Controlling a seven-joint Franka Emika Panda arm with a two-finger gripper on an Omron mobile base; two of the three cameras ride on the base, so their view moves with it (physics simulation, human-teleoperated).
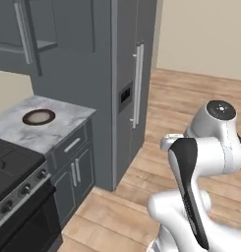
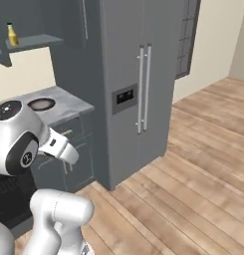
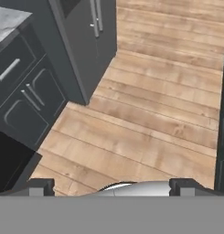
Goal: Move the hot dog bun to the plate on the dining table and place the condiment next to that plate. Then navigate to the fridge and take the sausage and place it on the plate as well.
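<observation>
The pincer (image 3: 111,188) is standing wide with nothing between its tips, pointing down at the wooden floor (image 3: 145,132). Ahead of it and to its left, the grey fridge (image 2: 138,84) is standing with both doors shut. Further left of the pincer, a round dish (image 1: 39,117) is lying on the marble counter (image 1: 23,129), and a yellow condiment bottle (image 2: 12,35) is standing on a shelf (image 2: 35,42) above.

No text, label or number can be read anywhere.
</observation>
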